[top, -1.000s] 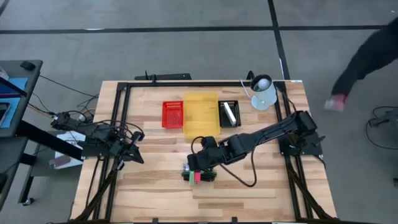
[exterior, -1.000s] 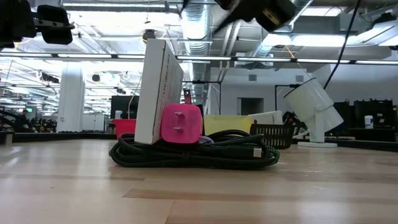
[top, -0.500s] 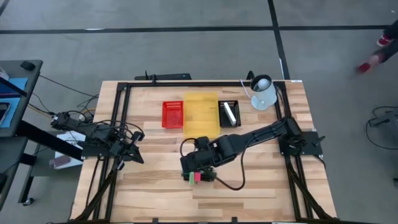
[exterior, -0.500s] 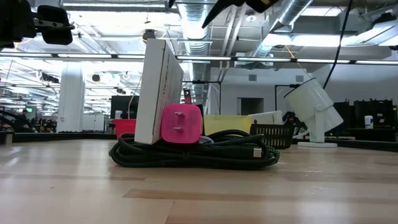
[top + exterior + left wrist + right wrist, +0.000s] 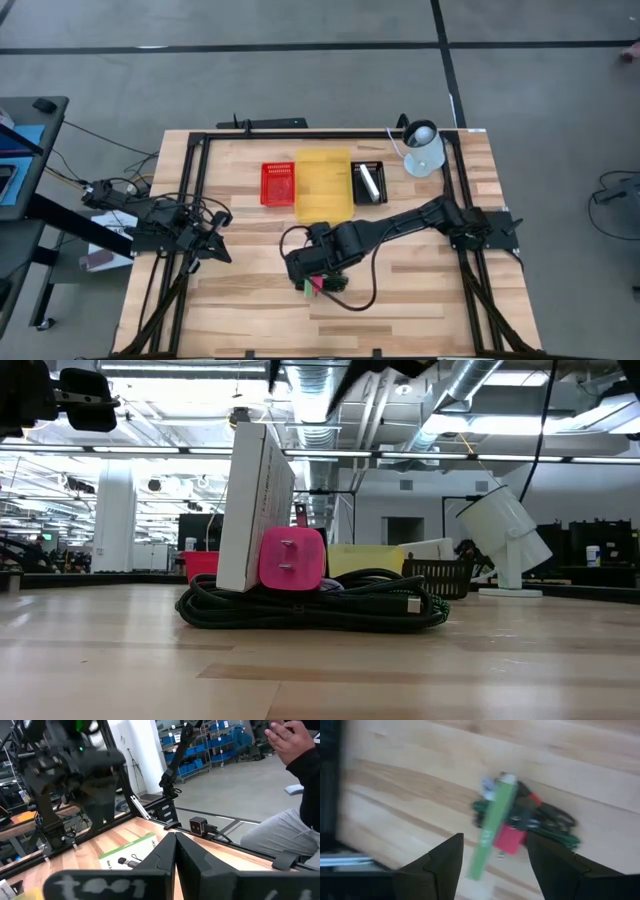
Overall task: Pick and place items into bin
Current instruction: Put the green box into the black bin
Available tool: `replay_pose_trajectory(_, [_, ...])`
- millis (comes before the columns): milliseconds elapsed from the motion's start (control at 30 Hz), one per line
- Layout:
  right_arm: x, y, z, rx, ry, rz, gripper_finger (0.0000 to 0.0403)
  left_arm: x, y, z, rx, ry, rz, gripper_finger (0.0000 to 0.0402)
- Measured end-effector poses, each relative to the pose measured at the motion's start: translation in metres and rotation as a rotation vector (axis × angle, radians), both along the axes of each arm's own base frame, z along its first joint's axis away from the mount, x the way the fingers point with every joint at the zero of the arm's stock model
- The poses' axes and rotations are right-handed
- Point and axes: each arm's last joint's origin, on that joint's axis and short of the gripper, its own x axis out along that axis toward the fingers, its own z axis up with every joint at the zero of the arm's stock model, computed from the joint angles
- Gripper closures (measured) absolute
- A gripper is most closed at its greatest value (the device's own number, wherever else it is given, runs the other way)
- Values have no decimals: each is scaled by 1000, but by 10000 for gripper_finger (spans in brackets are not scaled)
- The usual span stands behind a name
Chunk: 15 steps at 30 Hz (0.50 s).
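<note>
The right hand (image 5: 492, 865), fingers apart, has moved over the coiled dark-green cord bundle (image 5: 312, 603) on the wooden surface (image 5: 420, 300), ready to grasp.

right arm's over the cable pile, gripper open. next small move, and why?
Probably lower the right gripper straight down over the green-edged box and close on it. The gripper is open and above the pile, and the box stands on edge on the coiled cable beside the pink plug, so it looks like the easiest grip. The left gripper waits, shut, at the table's left side.
</note>
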Motion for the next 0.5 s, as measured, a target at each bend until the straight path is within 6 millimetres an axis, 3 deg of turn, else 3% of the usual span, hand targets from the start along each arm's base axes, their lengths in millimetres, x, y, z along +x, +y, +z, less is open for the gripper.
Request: replay_pose_trajectory(500, [10, -2, -14, 19, 11, 0, 184, 0, 0, 0, -2, 1, 0, 401])
